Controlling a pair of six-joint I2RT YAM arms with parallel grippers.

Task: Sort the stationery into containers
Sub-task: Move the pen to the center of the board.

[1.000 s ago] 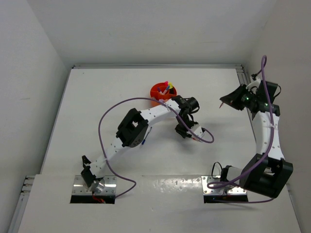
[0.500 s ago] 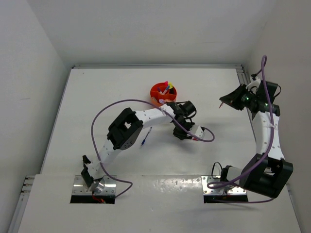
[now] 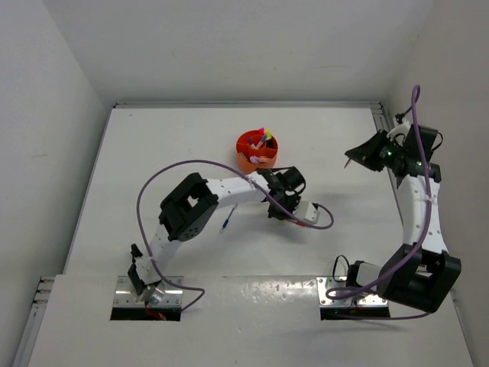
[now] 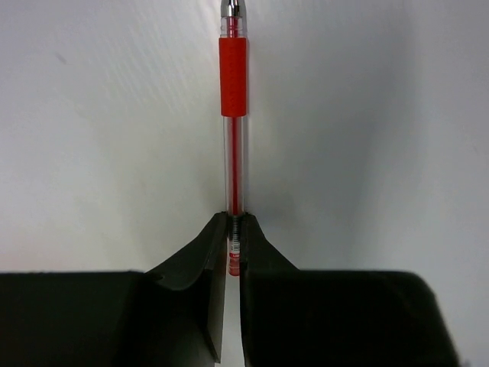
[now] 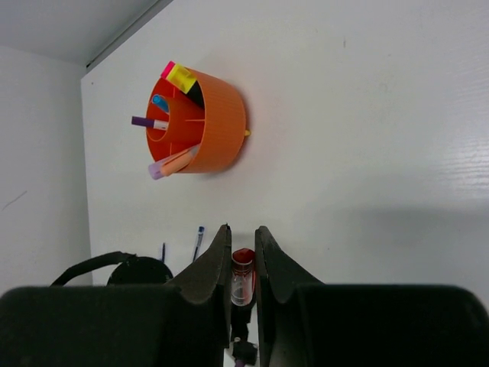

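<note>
One orange tub (image 3: pixel 248 160), two arms, two red pens, and one blue pen (image 3: pixel 227 220) loose on the table (image 3: pixel 153 153). Left gripper (image 4: pixel 234 228) is clamped tight on the tail of a red pen (image 4: pixel 234 122), whose barrel runs straight out ahead of the fingers. Right gripper (image 5: pixel 242 229), near the table's right edge, is pinched on a second red pen (image 5: pixel 243 277). The tub sits beyond the left gripper, apart from it. The right wrist view best shows the tub's contents: yellow and pink caps, a purple pen (image 5: pixel 149 122). The top view hides only the left grip.

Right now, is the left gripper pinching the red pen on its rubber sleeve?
No, the left gripper clamps the red pen on its clear barrel near the tail, away from the sleeve.
</note>
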